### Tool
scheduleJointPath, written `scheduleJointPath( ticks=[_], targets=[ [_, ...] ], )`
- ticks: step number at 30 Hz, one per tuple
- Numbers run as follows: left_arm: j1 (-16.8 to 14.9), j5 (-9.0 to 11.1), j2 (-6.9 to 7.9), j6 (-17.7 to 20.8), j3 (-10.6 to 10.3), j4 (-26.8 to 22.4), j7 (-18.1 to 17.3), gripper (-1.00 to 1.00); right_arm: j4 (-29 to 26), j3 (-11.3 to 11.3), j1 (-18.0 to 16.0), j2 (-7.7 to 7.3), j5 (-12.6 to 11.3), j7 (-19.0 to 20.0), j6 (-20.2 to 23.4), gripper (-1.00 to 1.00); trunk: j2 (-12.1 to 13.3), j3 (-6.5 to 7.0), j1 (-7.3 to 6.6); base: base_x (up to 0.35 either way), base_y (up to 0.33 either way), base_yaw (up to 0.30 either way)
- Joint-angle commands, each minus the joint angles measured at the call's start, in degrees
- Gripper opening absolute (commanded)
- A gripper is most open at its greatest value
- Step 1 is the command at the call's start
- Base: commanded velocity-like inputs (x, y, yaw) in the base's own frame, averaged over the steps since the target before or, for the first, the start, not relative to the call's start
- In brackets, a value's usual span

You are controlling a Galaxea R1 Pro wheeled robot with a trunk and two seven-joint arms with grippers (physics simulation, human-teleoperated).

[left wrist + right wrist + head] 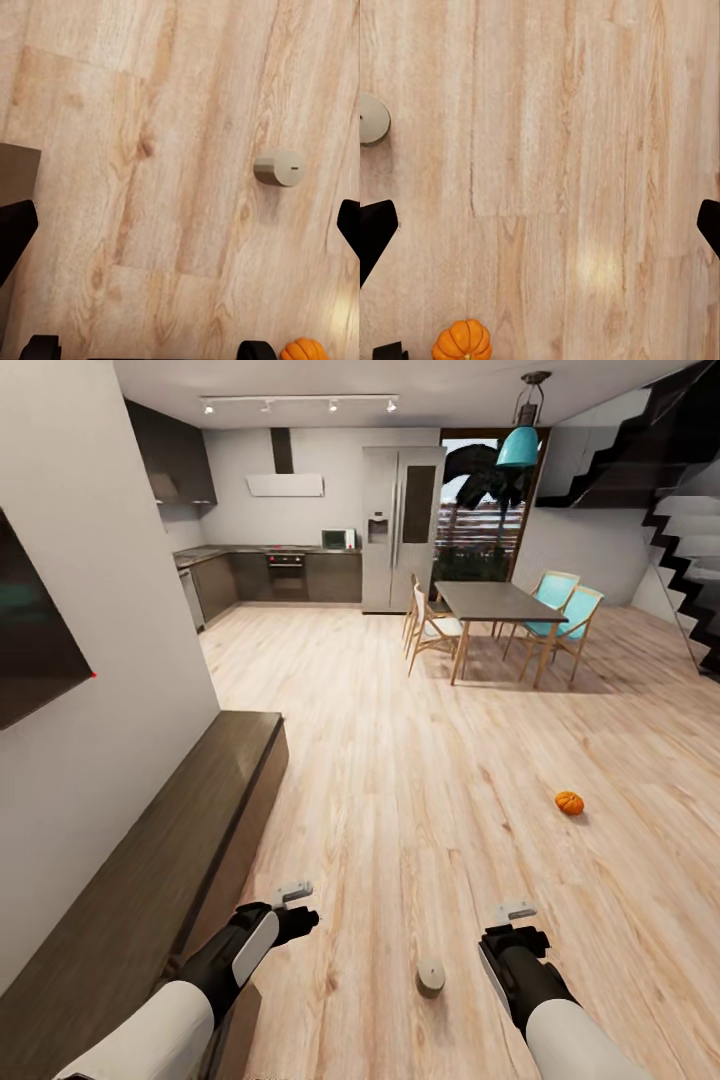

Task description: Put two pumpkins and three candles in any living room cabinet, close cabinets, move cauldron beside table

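dining table (497, 602) + chairs (556, 610) | fridge (402, 528) | teal lamp (518, 447) | stairs (690, 575)

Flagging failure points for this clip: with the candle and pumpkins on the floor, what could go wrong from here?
1. The candle stands on the floor between the open left gripper and right gripper, close in front of the robot; driving forward might knock it over.
2. The pumpkin lies in the open; a poor pinch may roll it away.
3. The cabinet looks shut, so it needs opening first.

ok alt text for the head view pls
Two robot arms reach over a pale wood floor, a candle between the left gripper and right gripper. A pumpkin lies farther right; the cabinet lines the left wall.
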Motion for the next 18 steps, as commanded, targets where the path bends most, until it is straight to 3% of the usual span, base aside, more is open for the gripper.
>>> scheduleJointPath(
  ticks=[1, 18],
  targets=[
    [0.00, 0.00, 0.00, -0.01, 0.00, 0.00, 0.00, 1.00, 0.00, 0.00, 0.00, 0.00, 0.00, 0.00, 0.00, 1.00, 0.00, 0.00, 0.00, 0.000, 0.000, 0.127],
    [0.03, -0.02, 0.00, -0.11, 0.00, -1.06, 0.00, 1.00, 0.50, 0.18, 0.00, -0.50, 0.08, 0.47, -2.98, 1.00, 0.00, 0.00, 0.00, 0.000, 0.000, 0.015]
  ],
)
